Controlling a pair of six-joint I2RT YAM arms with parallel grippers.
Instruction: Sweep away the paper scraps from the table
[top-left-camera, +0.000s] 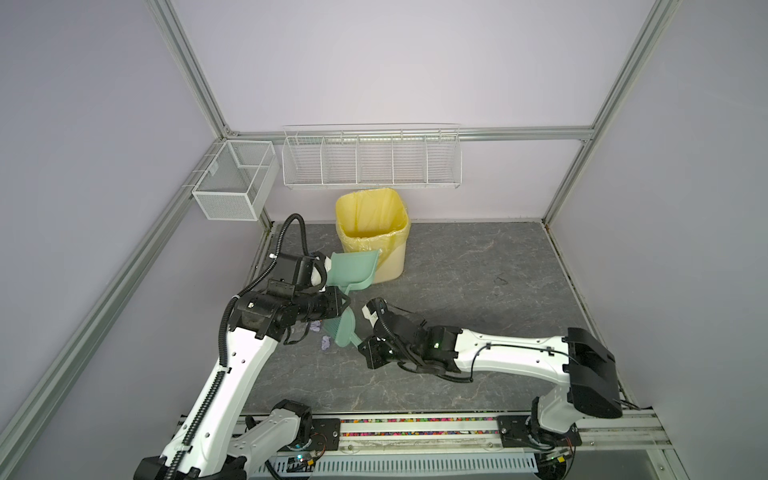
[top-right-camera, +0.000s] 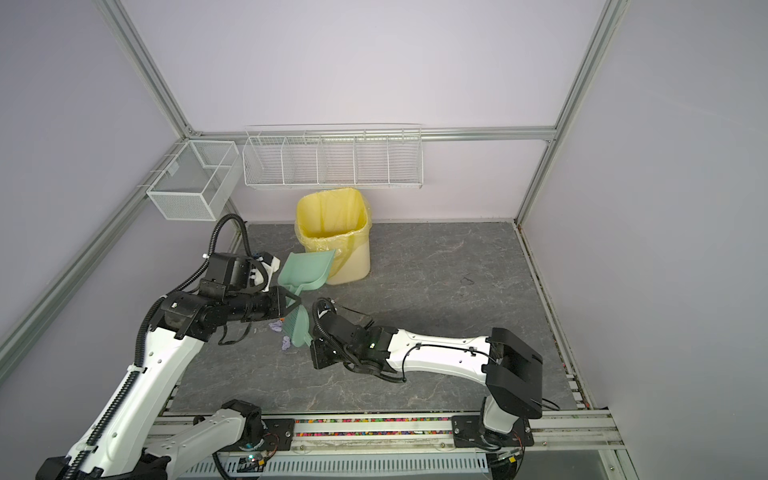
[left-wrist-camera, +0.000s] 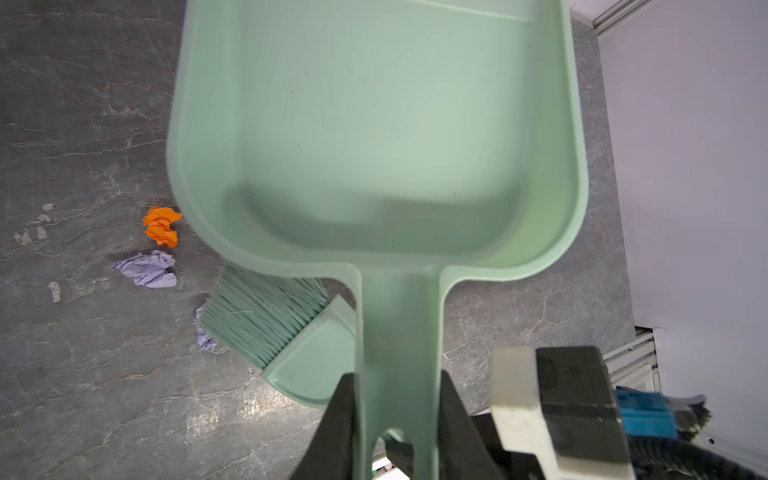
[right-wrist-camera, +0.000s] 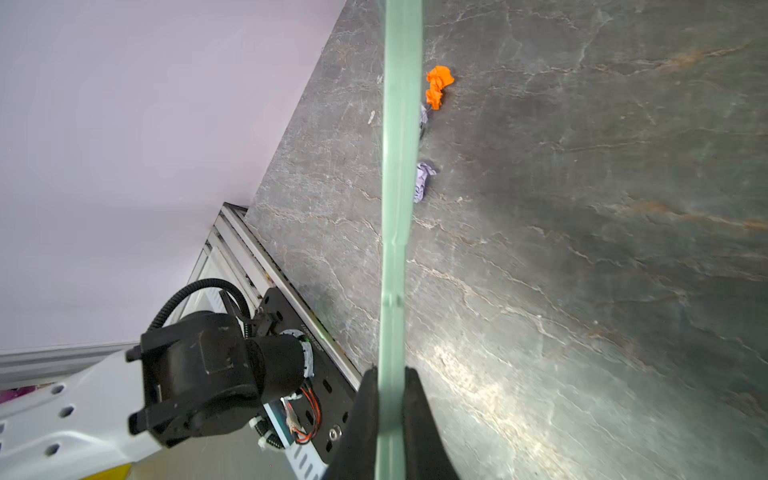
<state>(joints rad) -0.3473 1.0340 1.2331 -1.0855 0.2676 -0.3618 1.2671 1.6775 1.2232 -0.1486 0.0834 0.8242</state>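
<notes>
Our right hand (right-wrist-camera: 390, 376) clamps the brush (left-wrist-camera: 266, 320), our left hand (left-wrist-camera: 397, 378) the empty dustpan (left-wrist-camera: 374, 124) above the brush. The paper scraps (left-wrist-camera: 161, 226) lie on the table (left-wrist-camera: 83, 374), touching and just beyond its bristles.

Lilac walls (top-left-camera: 374, 62), alu frame posts (top-left-camera: 194, 66), white wire racks (top-left-camera: 372, 166), yellow-lined bin (top-left-camera: 392, 253)

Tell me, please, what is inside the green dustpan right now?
Nothing shows inside the dustpan, though its front lip is out of frame. An orange scrap and a lilac scrap lie outside on the table.
</notes>
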